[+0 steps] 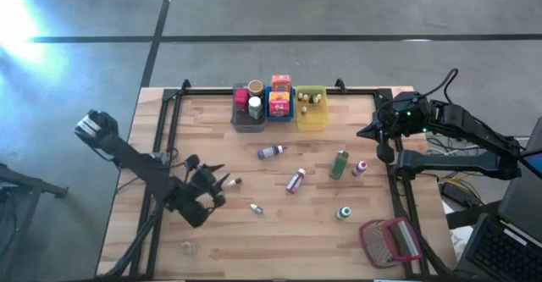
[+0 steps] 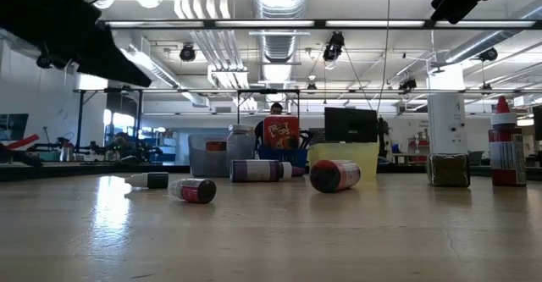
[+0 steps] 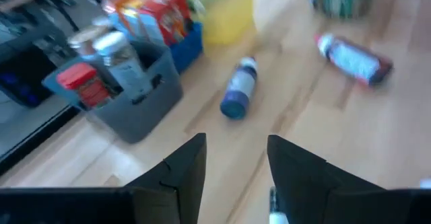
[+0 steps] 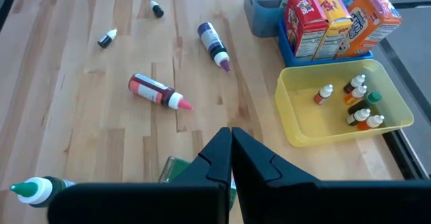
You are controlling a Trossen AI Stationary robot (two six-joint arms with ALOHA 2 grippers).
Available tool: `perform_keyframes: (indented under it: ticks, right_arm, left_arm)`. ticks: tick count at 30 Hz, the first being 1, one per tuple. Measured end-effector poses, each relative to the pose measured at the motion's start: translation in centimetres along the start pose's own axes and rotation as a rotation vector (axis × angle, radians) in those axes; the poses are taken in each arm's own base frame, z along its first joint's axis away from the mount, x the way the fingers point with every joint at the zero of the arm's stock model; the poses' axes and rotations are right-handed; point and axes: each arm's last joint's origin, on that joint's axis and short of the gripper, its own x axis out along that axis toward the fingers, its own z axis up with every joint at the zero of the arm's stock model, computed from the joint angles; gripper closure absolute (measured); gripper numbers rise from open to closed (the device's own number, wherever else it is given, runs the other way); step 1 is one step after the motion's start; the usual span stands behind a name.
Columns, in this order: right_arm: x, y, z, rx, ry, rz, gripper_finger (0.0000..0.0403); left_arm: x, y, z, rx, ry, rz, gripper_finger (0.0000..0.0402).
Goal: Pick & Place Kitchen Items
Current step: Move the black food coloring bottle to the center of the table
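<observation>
Table: we see a light wooden slatted table [image 1: 279,231] with a black frame.
Left arm: we find the left gripper [image 1: 222,183] above the table's left half, near a tiny dark-capped bottle [image 1: 235,181]; its fingers [image 3: 182,170] stand apart with nothing between them.
Right arm: we find the right gripper [image 1: 366,133] at the table's right edge, jaws clenched together and grasping nothing.
Bins: we note a grey plastic bin [image 1: 246,118], a blue plastic bin [image 1: 280,113] and a yellow plastic bin [image 1: 312,117] in a row at the far edge.
Mesh object: a red-framed grey mesh object [image 1: 391,240] lies at the near right corner.
Boxes: orange and red cardboard boxes [image 4: 335,22] stand in the blue bin.
Loose items: we see a purple-labelled bottle [image 1: 271,152], a red-labelled bottle [image 1: 296,180] and a green bottle [image 1: 340,164] lying mid-table.
Small bottles: tiny mostly white-capped bottles [image 4: 357,106] stand in the yellow bin.
</observation>
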Motion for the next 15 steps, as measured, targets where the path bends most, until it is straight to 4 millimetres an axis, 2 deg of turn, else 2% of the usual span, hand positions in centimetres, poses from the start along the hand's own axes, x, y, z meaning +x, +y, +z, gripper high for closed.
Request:
perform_keyframes:
  ticks: [3, 7, 15]
  right_arm:
    - [0.0, 0.0, 0.0, 0.000, 0.000, 0.000, 0.0394]
    - [0.0, 0.0, 0.0, 0.000, 0.000, 0.000, 0.0394]
    - [0.0, 0.0, 0.0, 0.000, 0.000, 0.000, 0.0394]
  left_arm:
    - [0.1, 0.5, -2.6, -0.093, -0.084, 0.016, 0.0236]
    - [0.9, 1.3, -5.4, -0.200, -0.078, -0.034, 0.0233]
    - [1.7, 2.5, -8.6, -0.235, -0.046, -0.206, 0.0206]
